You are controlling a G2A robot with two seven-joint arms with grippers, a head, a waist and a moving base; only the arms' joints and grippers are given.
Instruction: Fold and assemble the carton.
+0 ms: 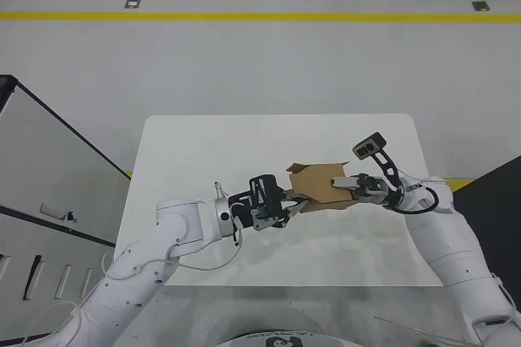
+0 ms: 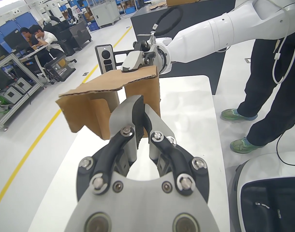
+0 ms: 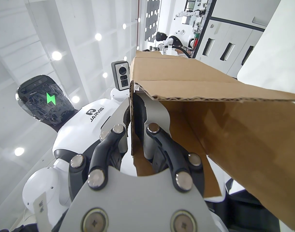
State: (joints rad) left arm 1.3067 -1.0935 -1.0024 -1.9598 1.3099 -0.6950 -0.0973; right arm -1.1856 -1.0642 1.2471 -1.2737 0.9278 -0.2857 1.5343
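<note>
Left gripper (image 2: 139,102), carton (image 2: 89,112), table (image 2: 186,112)

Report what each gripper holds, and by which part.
Right gripper clamps the carton by the edge of its top panel. Left gripper is shut at the carton's lower side wall; a hold there cannot be told.

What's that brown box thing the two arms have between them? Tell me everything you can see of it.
The carton is plain brown corrugated cardboard, half-formed: walls standing, flaps loose, wavy raw edges showing. It is over the white table, between both arms. The right gripper is clamped on one panel's edge. The left gripper, shut, meets the opposite side; whether it pinches cardboard is unclear.
</note>
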